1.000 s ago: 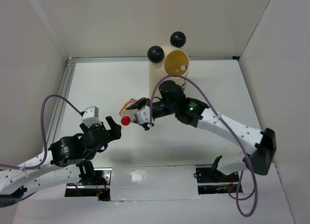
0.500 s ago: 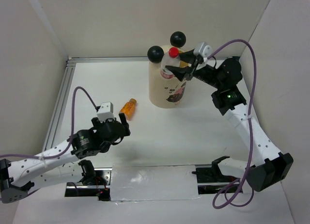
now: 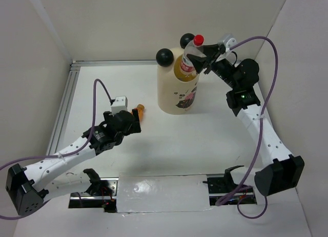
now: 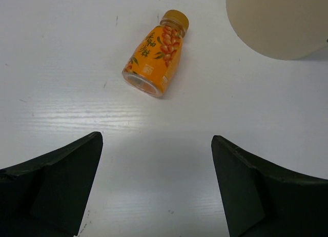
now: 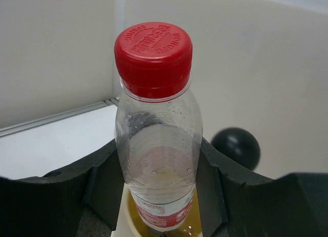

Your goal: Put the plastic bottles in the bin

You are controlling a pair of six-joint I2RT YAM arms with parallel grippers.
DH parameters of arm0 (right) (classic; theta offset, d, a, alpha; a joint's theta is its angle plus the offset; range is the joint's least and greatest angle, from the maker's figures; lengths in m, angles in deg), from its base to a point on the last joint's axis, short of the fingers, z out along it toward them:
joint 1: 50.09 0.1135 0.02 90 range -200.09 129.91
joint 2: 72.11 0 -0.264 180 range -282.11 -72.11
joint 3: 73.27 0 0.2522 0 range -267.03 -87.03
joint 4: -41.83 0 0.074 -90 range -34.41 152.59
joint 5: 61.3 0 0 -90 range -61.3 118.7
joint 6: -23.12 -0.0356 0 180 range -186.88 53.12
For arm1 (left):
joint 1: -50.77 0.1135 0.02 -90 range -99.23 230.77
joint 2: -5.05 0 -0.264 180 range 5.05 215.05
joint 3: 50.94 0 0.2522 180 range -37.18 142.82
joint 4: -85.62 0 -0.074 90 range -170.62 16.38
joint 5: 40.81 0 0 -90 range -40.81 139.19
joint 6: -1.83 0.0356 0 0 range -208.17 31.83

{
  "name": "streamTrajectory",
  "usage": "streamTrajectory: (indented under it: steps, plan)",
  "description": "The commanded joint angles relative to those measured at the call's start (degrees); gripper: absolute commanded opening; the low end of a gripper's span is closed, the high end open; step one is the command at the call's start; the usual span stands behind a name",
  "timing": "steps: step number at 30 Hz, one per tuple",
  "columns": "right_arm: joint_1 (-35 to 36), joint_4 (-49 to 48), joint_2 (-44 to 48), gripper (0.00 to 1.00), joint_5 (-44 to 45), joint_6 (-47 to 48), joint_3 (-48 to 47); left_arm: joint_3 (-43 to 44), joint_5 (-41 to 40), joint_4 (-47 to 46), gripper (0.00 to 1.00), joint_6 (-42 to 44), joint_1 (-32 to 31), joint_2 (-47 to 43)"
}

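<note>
Right gripper (image 3: 199, 61) jaws are clamped on the red-capped bottle (image 5: 156, 144), right over the bin (image 3: 177, 96). Left gripper (image 4: 156, 144) has its jaws wide open, empty, near the orange bottle (image 4: 154, 60) lying on the worktop (image 4: 61, 93).

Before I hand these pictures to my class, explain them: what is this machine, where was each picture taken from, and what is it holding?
These are two white robot arms bolted to a table, each ending in two fingers. One picture looks down from above; the other two come from a camera on each wrist. The right fingers grip a clear red-capped bottle over the mouth of the cream bin. The left fingers stand open near a small orange bottle lying on its side, not touching it.
</note>
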Motion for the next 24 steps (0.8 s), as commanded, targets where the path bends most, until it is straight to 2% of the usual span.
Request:
streamTrajectory:
  steps: [1, 3, 5, 8, 9, 10, 13, 17, 24]
  plan:
    - [-3.83, -4.98, -3.27, 0.34, 2.11, -5.17, -0.17, 2.59, 2.86, -5.93, 1.00, 6.06, 3.26, 1.43]
    - [-6.20, -4.98, -5.73, 0.34, -0.17, -6.84, -0.69, 2.59, 4.44, -7.87, 1.00, 8.78, 4.94, 2.22]
    - [-7.53, -6.39, -8.62, 0.38, -2.19, -9.64, -1.48, 2.07, 5.85, -11.63, 1.00, 12.37, 7.49, 4.07]
    - [-8.58, -5.77, -12.06, 0.59, -7.20, -11.76, -2.80, 2.06, 8.21, -16.39, 1.00, 16.69, 10.91, 6.61]
    - [-8.59, -5.77, -12.07, 0.74, -8.17, -11.77, -2.80, 2.06, 8.93, -19.71, 1.00, 19.83, 11.62, 7.49]
    - [-8.59, -5.77, -12.68, 0.81, -8.88, -11.77, -3.41, 2.06, 9.54, -20.88, 1.00, 21.08, 12.33, 8.54]
    - [-8.59, -5.77, -12.69, 0.94, -9.76, -12.38, -3.42, 4.60, 11.83, -24.22, 1.00, 25.74, 14.61, 14.07]
    - [-9.21, -2.79, -10.94, 0.97, -9.76, -12.38, -4.65, 9.17, 12.98, -25.55, 1.00, 30.40, 15.23, 23.04]
    - [-14.91, 6.16, -4.53, 0.97, -11.08, -11.34, -2.28, 17.43, 9.37, -24.24, 1.00, 31.64, 17.07, 40.18]
